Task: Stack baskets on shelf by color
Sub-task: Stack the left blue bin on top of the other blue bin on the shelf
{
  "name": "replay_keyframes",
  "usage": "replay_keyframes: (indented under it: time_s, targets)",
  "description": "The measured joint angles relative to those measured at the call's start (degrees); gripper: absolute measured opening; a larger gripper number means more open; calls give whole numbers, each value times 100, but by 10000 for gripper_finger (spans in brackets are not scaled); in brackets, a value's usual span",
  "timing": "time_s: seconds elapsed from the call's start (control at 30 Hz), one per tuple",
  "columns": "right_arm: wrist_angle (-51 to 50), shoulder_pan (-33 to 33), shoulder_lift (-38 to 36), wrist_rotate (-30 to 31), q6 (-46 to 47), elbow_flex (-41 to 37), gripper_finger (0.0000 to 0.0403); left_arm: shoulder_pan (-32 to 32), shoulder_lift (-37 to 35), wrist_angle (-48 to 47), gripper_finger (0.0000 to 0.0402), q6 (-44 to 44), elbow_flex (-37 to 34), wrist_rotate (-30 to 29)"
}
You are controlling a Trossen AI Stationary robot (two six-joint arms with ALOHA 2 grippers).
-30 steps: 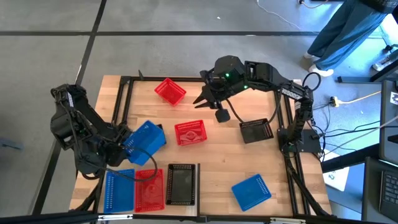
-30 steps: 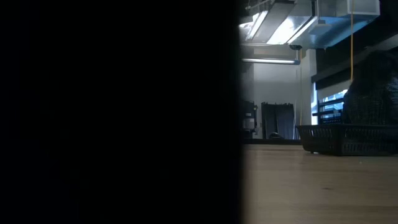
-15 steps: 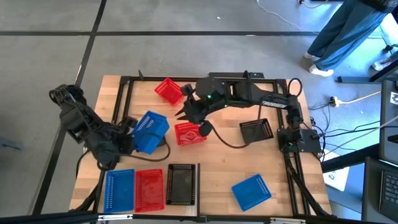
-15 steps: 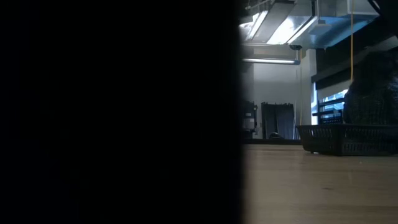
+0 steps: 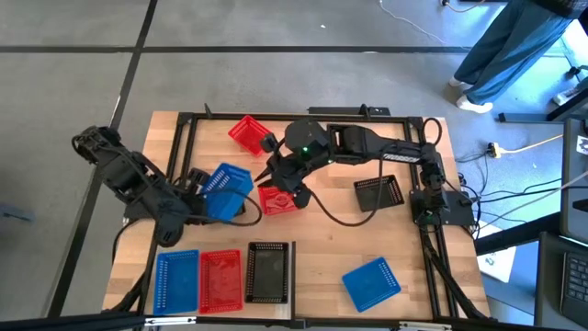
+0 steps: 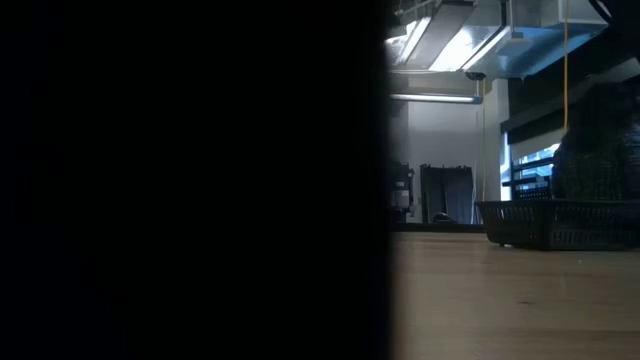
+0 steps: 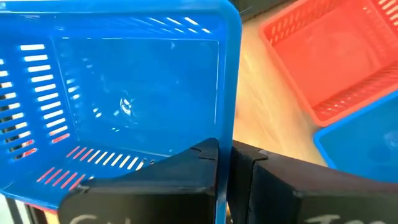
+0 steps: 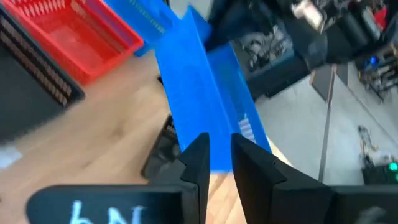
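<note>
The right arm has reached further toward the worktop's middle; its gripper (image 5: 276, 179) sits over a red basket (image 5: 276, 199). The left gripper (image 5: 204, 188) has lifted its blue basket (image 5: 225, 188) toward the middle, pinching its rim tight. The right fingers are partly open. Three baskets line the shelf (image 5: 225, 276) near the front edge. The room is well lit.
</note>
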Motion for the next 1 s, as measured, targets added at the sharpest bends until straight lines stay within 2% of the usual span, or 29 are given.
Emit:
replay_keyframes:
  time_s: [0.57, 1.0]
  targets:
    - [220, 212, 394, -34, -315, 2, 69, 631, 498, -44, 0, 417, 0, 511]
    - [185, 206, 691, 2, -301, 3, 69, 649, 510, 4, 0, 410, 0, 584]
